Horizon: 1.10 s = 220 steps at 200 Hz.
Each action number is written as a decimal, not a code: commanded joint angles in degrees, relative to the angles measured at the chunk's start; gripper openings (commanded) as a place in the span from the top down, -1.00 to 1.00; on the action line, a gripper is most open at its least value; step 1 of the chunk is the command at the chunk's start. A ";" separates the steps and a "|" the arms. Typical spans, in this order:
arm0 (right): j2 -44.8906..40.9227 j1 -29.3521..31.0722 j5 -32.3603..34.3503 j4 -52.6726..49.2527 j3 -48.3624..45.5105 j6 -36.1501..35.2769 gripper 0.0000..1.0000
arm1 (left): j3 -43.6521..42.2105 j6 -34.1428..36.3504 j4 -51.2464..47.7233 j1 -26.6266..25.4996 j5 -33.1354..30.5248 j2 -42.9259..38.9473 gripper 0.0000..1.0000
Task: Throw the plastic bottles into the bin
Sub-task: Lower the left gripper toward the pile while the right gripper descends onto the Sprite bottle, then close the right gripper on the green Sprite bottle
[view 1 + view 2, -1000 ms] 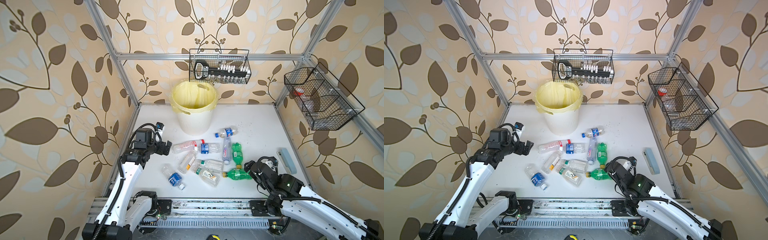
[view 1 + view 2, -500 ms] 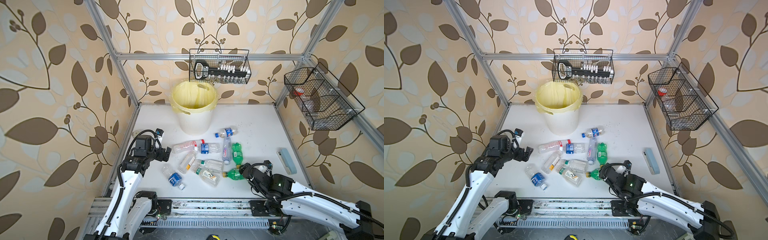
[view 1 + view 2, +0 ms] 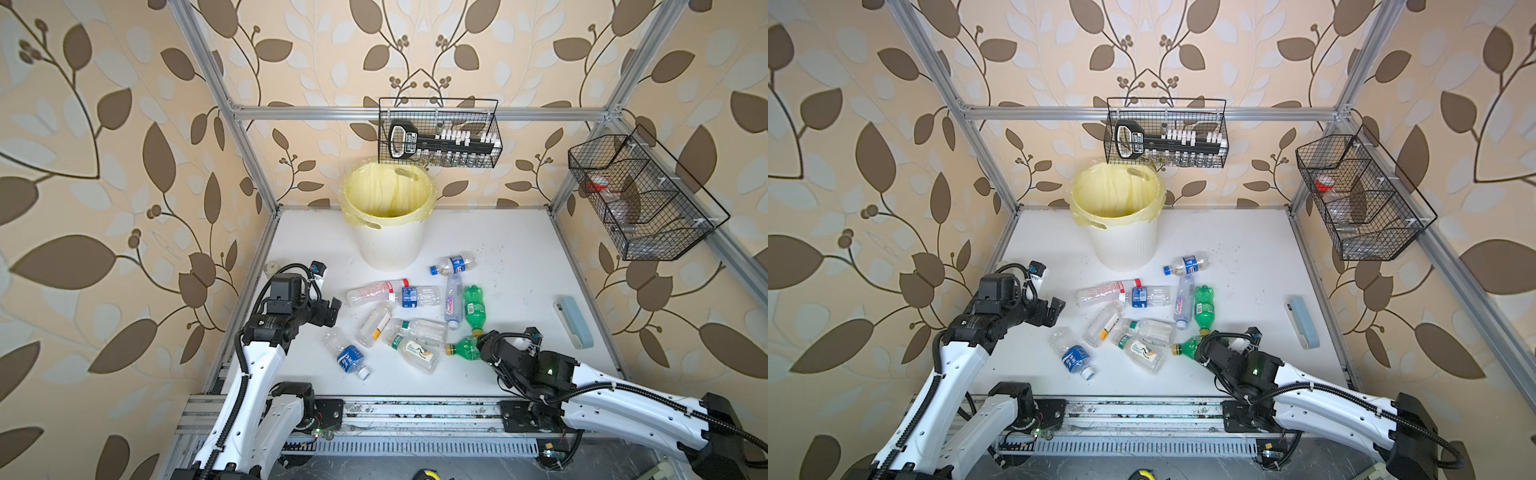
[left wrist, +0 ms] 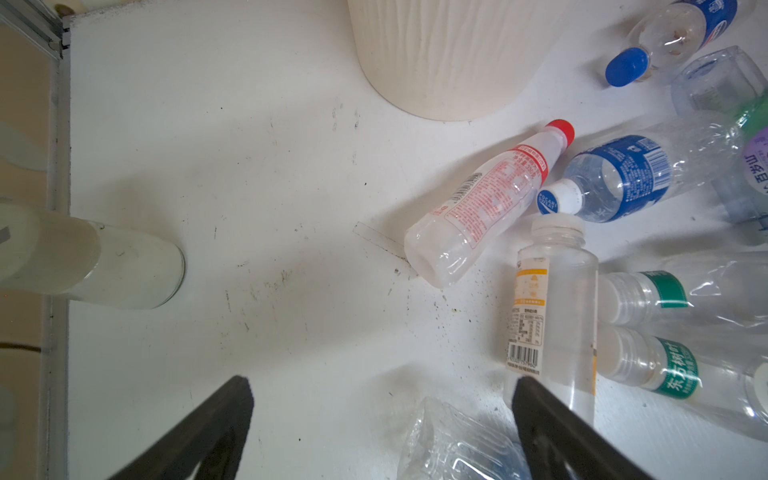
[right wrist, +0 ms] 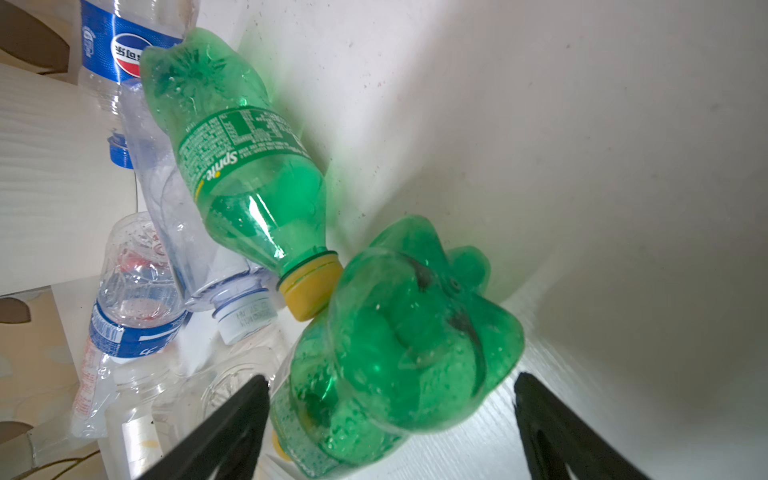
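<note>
Operator: Where do the plastic bottles (image 3: 415,296) lie?

Observer: All but one of them lie on their sides on the white table (image 3: 519,257), in a loose cluster in front of the bin (image 3: 386,249). The bin stands upright at the back of the table, with its yellow bag open at the top.

Operator: And the right hand?

Observer: The right hand (image 5: 390,380) sits low at the near edge of the cluster. Its fingers are spread wide on either side of the base of a green bottle (image 5: 395,353), which rests on the table. Whether they touch the plastic cannot be told. A second green bottle (image 5: 245,166) lies with its yellow cap against that base.

Operator: The left one?

Observer: The left hand (image 3: 332,311) hangs over the table at the left of the cluster, fully spread and holding nothing. Its wrist view shows a crumpled clear bottle (image 4: 457,449) and a yellow-labelled bottle (image 4: 552,316) near its fingers.
</note>
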 commanded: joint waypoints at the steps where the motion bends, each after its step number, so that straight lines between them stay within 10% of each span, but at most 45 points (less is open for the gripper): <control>1: -0.14 0.42 0.04 0.78 -1.41 5.19 -0.82 | 0.18 1.24 -0.65 0.63 1.74 -0.03 -0.98; 147: 5.20 0.48 0.74 7.55 -3.46 9.95 -0.65 | 0.19 1.66 -1.26 2.44 3.46 -0.26 -0.98; 220: 3.66 0.50 2.07 7.57 -5.31 10.82 -0.19 | 0.18 1.82 -1.61 3.52 4.19 -0.61 -0.98</control>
